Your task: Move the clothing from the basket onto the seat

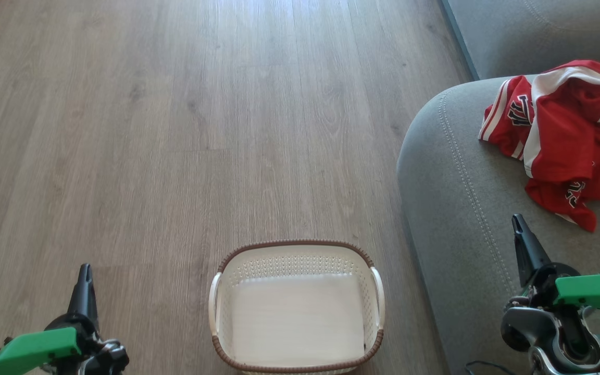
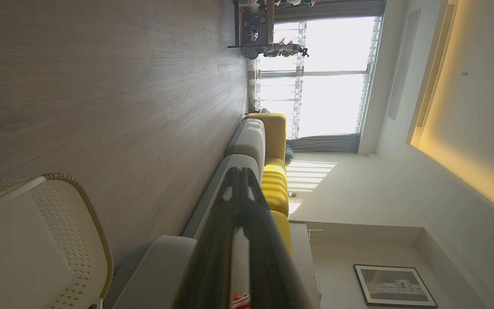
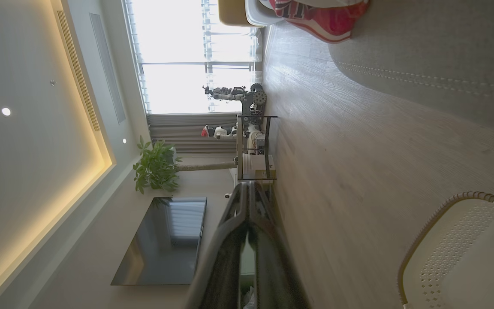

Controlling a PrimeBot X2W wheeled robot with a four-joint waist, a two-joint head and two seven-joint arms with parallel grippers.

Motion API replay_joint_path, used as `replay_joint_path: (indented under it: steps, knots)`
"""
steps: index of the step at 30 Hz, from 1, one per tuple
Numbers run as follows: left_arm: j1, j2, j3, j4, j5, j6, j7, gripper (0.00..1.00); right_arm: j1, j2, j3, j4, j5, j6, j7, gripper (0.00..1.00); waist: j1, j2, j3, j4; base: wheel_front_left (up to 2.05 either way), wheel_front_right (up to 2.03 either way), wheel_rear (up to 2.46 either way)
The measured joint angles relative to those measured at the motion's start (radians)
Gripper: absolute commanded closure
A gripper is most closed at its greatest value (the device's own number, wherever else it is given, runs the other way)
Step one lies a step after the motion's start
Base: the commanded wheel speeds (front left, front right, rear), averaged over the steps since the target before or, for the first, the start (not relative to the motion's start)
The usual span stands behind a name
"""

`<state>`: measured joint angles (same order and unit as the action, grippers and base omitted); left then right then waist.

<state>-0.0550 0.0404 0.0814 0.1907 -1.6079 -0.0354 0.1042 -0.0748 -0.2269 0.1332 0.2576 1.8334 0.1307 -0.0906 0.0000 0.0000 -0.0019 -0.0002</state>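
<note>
1. Head view: your small cream-white perforated plastic basket with brown woven-look rim (image 1: pixel 295 243) sits on the grey-brown wood-plank floor (image 1: pixel 175 130), bottom centre, and its pale bottom shows bare.
2. The red jerseys and shorts with white and black trim (image 1: pixel 565 130) lie crumpled on the large grey fabric seat cushion with stitched seams (image 1: pixel 446 182), at the right, well apart from the basket.
3. Your left gripper (image 1: pixel 85 271) is at lower left over the floor, beside the basket and not touching it. Its dark fingers are pressed together, gripping nothing.
4. Your right gripper (image 1: pixel 517 224) is at lower right over the seat, near the clothing's lower edge but apart from it. It looks clenched.
5. Left wrist view: the left gripper (image 2: pixel 240 176) has its fingertips meeting, clenched on nothing. The basket (image 2: pixel 58 227) is at lower left and the grey seat (image 2: pixel 157 266) just beside it. A scrap of the red clothing (image 2: pixel 240 298) peeks out at the bottom edge. Yellow cushions (image 2: pixel 275 189) and a bright window (image 2: pixel 315 86) lie beyond.
6. Right wrist view: the right gripper (image 3: pixel 249 186) has its tips touching, clenched and empty. The clothing (image 3: pixel 315 17) rests on the seat (image 3: pixel 423 43) at the top, and the basket (image 3: pixel 444 244) is at lower right on the floor. A dark flat screen (image 3: pixel 165 240) and a green potted plant (image 3: pixel 157 167) are on the far wall.
</note>
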Motion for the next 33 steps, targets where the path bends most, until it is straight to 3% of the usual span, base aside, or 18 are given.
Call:
replay_joint_path:
  steps: [33]
  knots:
    - [0.0,0.0,0.0,-0.001,0.0,0.0,0.0,1.0,-0.001,-0.045,0.056,-0.017,0.051,0.0,-0.048,1.0,0.0,0.0,0.0,0.0,0.0,0.0,0.0]
